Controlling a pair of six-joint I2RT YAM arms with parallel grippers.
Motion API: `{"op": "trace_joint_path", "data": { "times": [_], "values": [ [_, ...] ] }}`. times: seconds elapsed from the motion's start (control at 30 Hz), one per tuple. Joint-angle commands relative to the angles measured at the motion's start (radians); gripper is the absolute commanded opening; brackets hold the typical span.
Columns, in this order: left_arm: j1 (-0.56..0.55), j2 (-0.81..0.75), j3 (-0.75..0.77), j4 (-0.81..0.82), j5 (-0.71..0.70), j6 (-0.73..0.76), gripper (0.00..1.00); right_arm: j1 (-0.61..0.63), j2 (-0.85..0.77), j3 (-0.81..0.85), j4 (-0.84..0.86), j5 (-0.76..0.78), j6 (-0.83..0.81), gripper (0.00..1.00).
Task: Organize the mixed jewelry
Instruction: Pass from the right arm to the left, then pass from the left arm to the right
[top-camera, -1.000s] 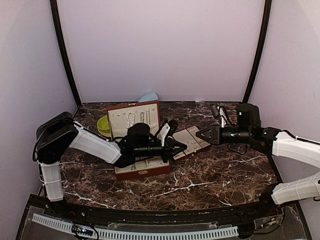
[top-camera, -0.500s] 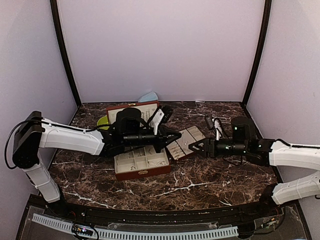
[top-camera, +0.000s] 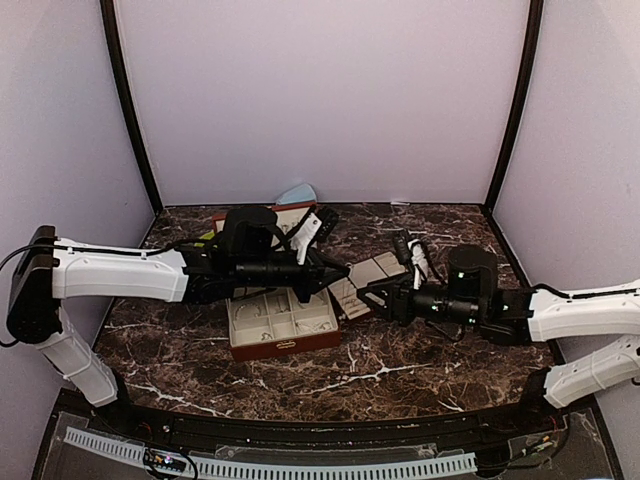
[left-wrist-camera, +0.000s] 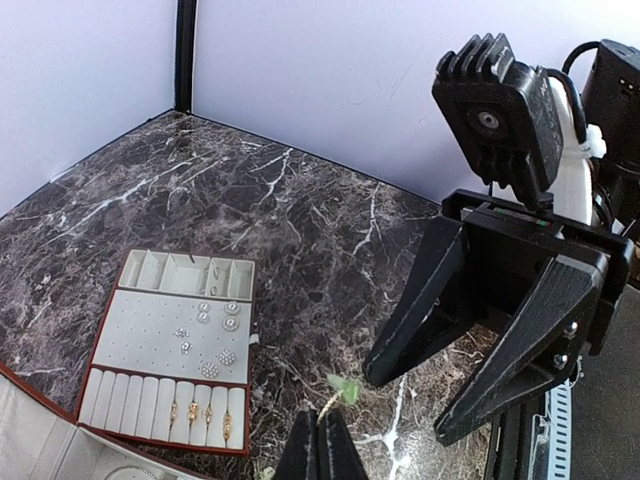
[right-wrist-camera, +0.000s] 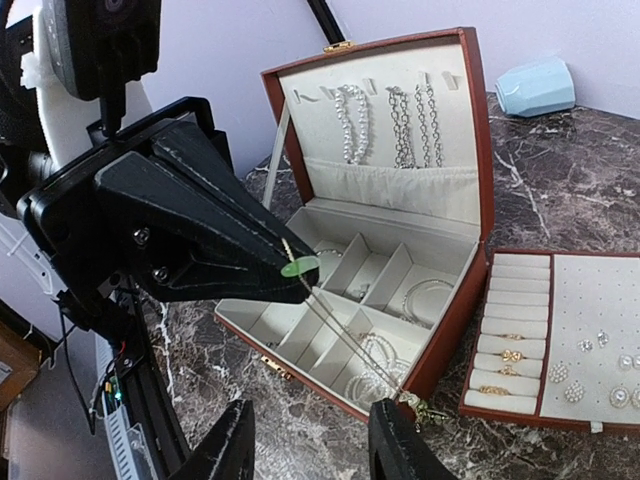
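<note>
Two fingers of the right gripper are standing half apart, empty. Beyond, a thin hairpin with green ornaments is sticking out from the tightly pinching left gripper toward the case corner. Light, stiff, straight: taking its loose lower end looks safest. Behind, bead strands are hanging in the lid.

No text, label, brand, number or sign is showing clearly enough to be read in any view.
</note>
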Motion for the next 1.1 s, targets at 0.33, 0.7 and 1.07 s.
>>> {"op": "trace_joint_path", "data": {
  "times": [0.33,0.7,1.07],
  "values": [
    [-0.002,-0.042,0.005,-0.021,-0.021,-0.002,0.00,0.044,0.170,0.052,0.231,0.171,-0.013,0.26],
    [-0.002,-0.064,-0.019,-0.007,-0.021,-0.005,0.00,0.044,0.236,0.099,0.242,0.153,-0.024,0.23],
    [-0.002,-0.104,-0.041,-0.016,-0.102,0.000,0.00,0.044,0.202,0.152,0.153,0.233,-0.047,0.00]
  ]
}}
